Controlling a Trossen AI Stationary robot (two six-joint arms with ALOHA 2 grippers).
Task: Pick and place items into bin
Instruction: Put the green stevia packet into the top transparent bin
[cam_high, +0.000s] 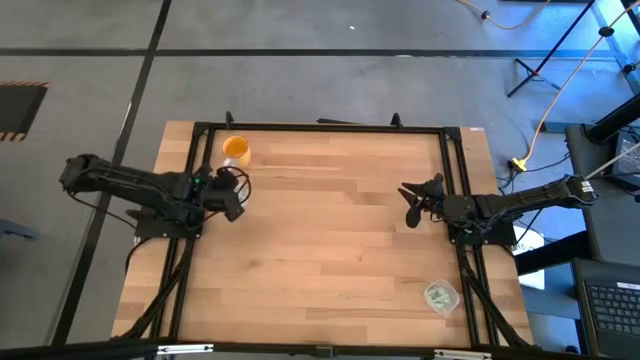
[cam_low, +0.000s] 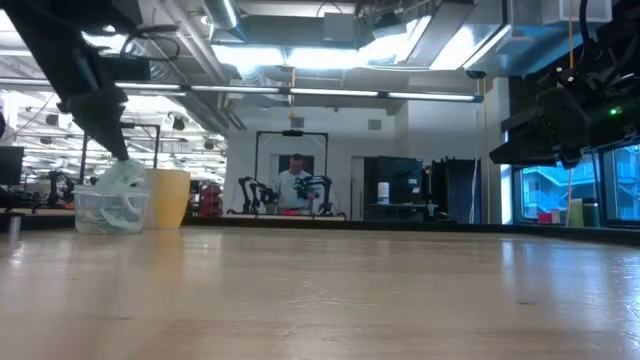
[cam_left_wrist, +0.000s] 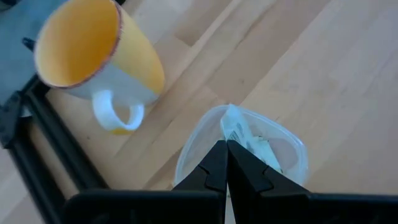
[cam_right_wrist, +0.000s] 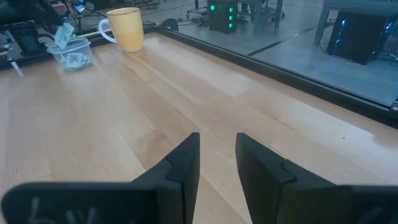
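Note:
A clear plastic bin (cam_left_wrist: 283, 155) stands on the table's far left part, beside an orange cup (cam_left_wrist: 93, 50). Several light green packets lie inside the bin (cam_right_wrist: 73, 57). My left gripper (cam_left_wrist: 225, 146) hangs over the bin, shut on one packet (cam_left_wrist: 236, 127). In the high view the left gripper (cam_high: 236, 198) covers the bin. My right gripper (cam_right_wrist: 217, 155) stands open at the table's right side (cam_high: 408, 205), above the wood, with nothing between its fingers. My left gripper pinches one end of a light green packet (cam_left_wrist: 231, 135) between its two fingertips. The fingers slant down from above. The packet hangs below them (cam_right_wrist: 62, 34), with its lower end at the bin's mouth (cam_low: 125, 180).
A second clear container (cam_high: 440, 296) with green packets sits near the table's near right corner. Black frame rails (cam_high: 320, 127) run along the far, left and right sides. Bare wood lies between the two arms. A person (cam_low: 296, 185) stands far behind the table.

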